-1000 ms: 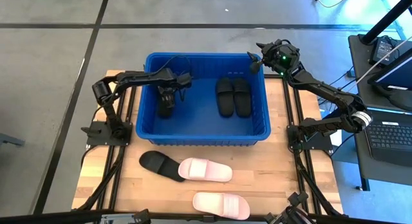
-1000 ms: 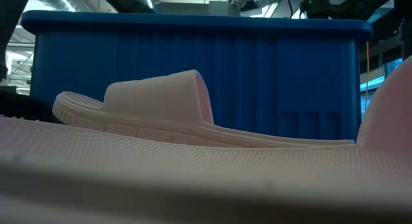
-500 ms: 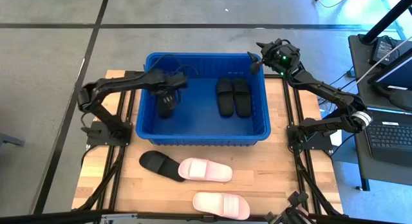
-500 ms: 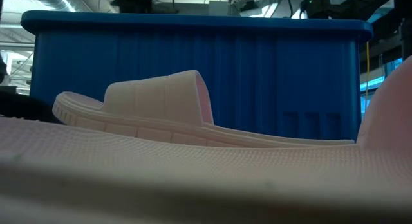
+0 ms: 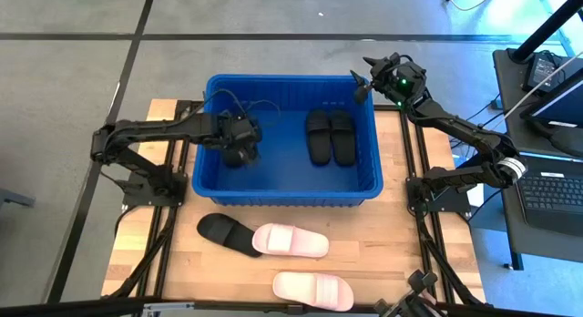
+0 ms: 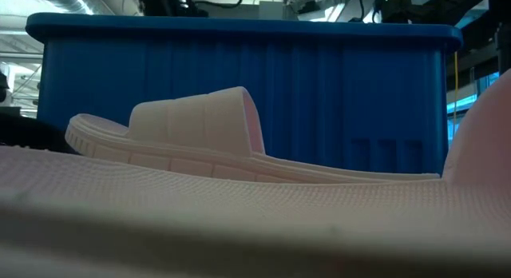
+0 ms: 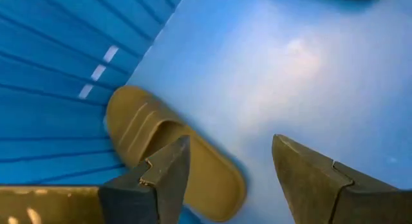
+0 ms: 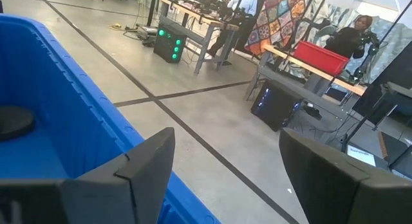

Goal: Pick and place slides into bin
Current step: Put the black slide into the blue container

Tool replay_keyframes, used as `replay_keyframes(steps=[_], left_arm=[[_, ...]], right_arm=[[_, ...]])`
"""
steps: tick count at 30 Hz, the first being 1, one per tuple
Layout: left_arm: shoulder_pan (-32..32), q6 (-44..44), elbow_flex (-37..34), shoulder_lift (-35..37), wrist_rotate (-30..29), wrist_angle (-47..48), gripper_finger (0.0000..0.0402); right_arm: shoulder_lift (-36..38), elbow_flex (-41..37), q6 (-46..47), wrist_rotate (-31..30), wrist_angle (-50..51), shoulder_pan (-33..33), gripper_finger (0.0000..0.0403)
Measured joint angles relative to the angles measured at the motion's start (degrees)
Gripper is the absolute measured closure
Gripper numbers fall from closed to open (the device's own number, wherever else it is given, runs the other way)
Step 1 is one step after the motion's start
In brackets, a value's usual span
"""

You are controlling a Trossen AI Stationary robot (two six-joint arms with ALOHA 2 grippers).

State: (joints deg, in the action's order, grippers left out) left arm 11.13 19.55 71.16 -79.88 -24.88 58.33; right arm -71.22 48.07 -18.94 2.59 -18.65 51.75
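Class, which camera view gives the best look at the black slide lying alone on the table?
The high view: the black slide shows whole, lying in front of the bin beside a pink slide. The low view catches only a dark sliver of it at the left edge. Neither wrist view shows it.

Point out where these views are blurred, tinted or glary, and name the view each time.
Low view: the nearest pale pink slide fills the foreground as a soft blur; the second pink slide and the blue bin are sharper. Left wrist view: a black slide reads olive-brown, with a pale glare patch on the bin floor. High view: evenly lit, sharp.
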Motion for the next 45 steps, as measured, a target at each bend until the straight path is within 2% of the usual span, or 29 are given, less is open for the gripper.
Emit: replay_keyframes(steps=[6, 12, 17, 21, 25, 28, 32, 39, 45], left_arm=[[-3.38, 2.17, 0.00, -0.07, -0.33, -0.91, 0.0189], [-8.91, 11.82, 0.84, 0.47, 3.24, 0.72, 0.0195], [-14.98, 21.42, 6.23, 0.43, 4.92, 5.94, 0.0206], [-19.35, 28.20, 13.65, 0.43, 4.58, 11.14, 0.0213], [-21.76, 32.33, 19.88, 0.44, 4.31, 11.44, 0.0220], [-23.55, 37.09, 21.86, 0.07, 5.73, 11.50, 0.0225], [-26.41, 43.53, 21.79, -2.11, 10.60, 13.73, 0.0234], [-30.75, 59.20, 21.77, -8.57, 26.61, 15.39, 0.0252], [-33.53, 67.95, 21.77, -14.39, 33.21, 15.42, 0.0259]], right_arm=[[0.00, 0.00, 0.00, 0.01, 0.15, -0.01, 0.0124], [0.00, 0.00, 0.00, 0.01, 0.20, -0.01, 0.0124], [0.00, 0.00, 0.00, 0.02, 0.22, -0.02, 0.0124], [0.00, 0.00, -0.78, 0.02, 0.04, -0.02, 0.0124], [0.00, 0.00, -0.81, 0.02, 0.20, -0.02, 0.0124], [0.00, 0.00, -0.79, 0.02, 0.60, 0.00, 0.0124], [0.00, 0.00, -0.74, 0.02, 1.09, 0.00, 0.0124], [0.00, 0.00, -0.63, 0.02, 1.02, 0.00, 0.0124], [0.00, 0.00, -0.63, 0.02, 1.09, 0.00, 0.0124]])
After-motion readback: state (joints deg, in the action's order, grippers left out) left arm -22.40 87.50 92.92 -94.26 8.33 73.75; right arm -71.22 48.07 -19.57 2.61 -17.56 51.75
